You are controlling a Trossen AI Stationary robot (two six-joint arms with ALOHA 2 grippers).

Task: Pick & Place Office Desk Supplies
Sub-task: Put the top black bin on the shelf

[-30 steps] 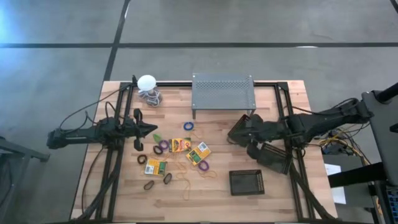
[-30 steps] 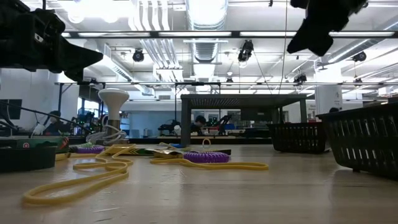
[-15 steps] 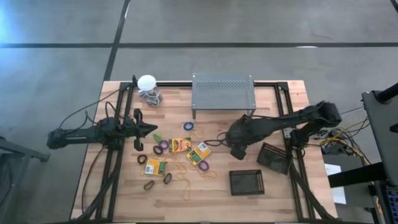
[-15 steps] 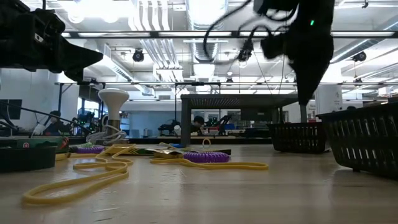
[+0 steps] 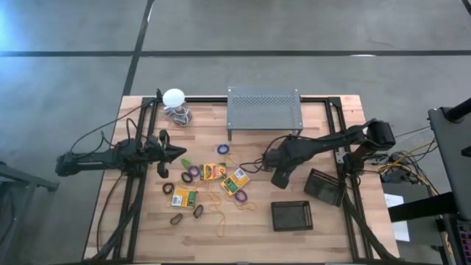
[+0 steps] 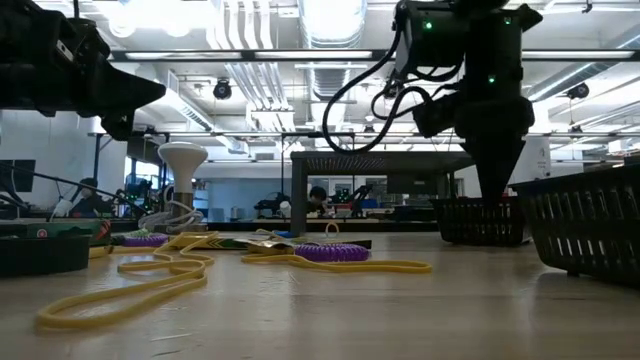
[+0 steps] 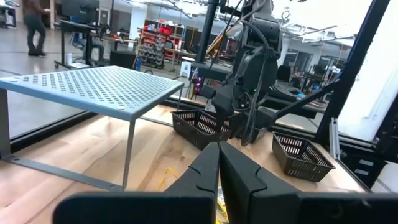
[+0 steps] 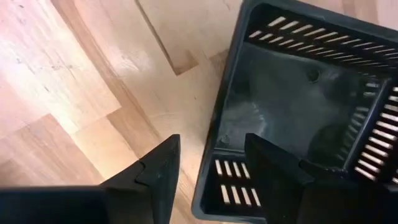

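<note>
Grey perforated stand point(image 5: 263, 110) at table's back edge, right gripper point(image 5: 280, 177) in front of it, fingers spread empty above a black mesh bin point(image 8: 298, 112), left gripper point(image 5: 176, 153) closed, crayon boxes point(image 5: 213, 171) and rubber bands point(image 5: 193, 173) front-left of stand, second bin point(image 5: 291, 215) nearer the front.

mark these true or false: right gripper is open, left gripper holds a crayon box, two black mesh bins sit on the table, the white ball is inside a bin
1. The right gripper is open. True.
2. The left gripper holds a crayon box. False: it is shut and holds nothing; the crayon boxes lie on the table.
3. Two black mesh bins sit on the table. True.
4. The white ball is inside a bin. False: it stands on the table, beside the grey perforated stand.
</note>
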